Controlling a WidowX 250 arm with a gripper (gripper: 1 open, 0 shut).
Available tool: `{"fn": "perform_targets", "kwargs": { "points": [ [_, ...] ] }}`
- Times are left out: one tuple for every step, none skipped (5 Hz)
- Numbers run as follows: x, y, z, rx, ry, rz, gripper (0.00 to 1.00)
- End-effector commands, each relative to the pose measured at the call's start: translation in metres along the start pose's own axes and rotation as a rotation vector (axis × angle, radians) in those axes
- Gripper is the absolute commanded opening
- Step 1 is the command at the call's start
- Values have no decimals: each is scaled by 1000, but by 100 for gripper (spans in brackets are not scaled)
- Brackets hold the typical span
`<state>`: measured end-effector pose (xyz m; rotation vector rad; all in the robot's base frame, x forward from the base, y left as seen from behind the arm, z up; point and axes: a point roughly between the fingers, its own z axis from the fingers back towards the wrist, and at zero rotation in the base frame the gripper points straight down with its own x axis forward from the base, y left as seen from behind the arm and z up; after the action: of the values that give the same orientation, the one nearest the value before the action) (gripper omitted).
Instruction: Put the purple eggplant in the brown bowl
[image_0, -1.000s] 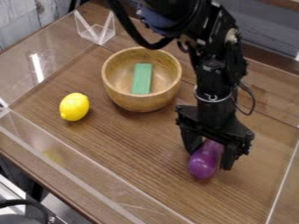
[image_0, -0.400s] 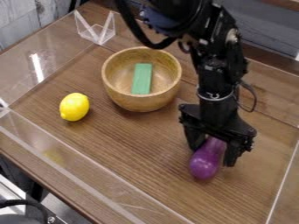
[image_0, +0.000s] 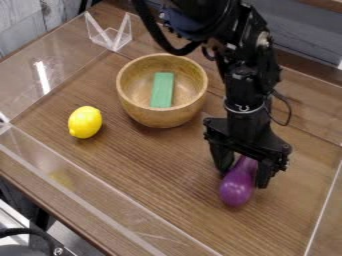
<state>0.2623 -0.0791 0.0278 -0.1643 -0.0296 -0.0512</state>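
The eggplant (image_0: 237, 184) lies on the bench (image_0: 139, 190) under the spread fingers (image_0: 245, 163), well apart from the bowl (image_0: 163, 91). It looks light, firm and rather slick, so it could roll or squirt out; best taken across its thick middle, square to its length, with modest pressure

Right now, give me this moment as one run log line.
gripper: open, over purple eggplant | eggplant: on table, not in bowl | brown bowl: holds green block | lemon: on table
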Motion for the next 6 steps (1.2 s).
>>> {"fn": "perform_targets", "kwargs": {
  "points": [
    [11, 0, 10, -6, -48, 9, 0],
    [10, 1, 12, -3, -41, 14, 0],
    [8, 2, 17, 0, -33, 20, 0],
    [7, 3, 21, 2, -27, 25, 0],
    [7, 4, 26, 5, -22, 29, 0],
    [6, 5, 34, 8, -21, 33, 0]
  ]
}}
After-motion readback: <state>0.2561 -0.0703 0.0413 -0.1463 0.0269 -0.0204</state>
